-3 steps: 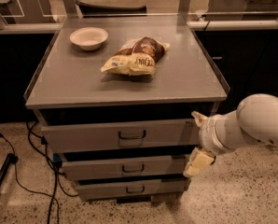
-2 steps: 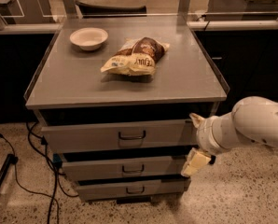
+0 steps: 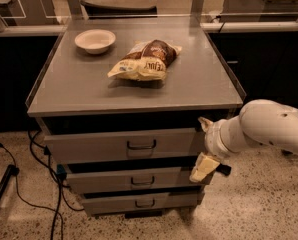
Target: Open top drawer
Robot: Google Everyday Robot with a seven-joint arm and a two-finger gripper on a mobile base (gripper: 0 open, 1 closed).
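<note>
The top drawer [image 3: 99,146] is the widest of three grey metal fronts under the cabinet top, with a dark wire loop handle [image 3: 141,145] at its centre. It looks closed or nearly so. My gripper [image 3: 203,146] is on a white arm coming in from the right. It sits at the right end of the top drawer front, well right of the handle. Its two pale fingers are spread apart, one above the other, with nothing between them.
On the cabinet top [image 3: 79,91] lie a white bowl [image 3: 95,40] at the back left and a snack bag [image 3: 145,60] in the middle. Two narrower drawers [image 3: 104,180] sit below. Black cables [image 3: 36,149] trail on the speckled floor at left.
My gripper and arm have shifted slightly left, closer to the right end of the drawer fronts. The drawers, bowl and bag have not moved.
</note>
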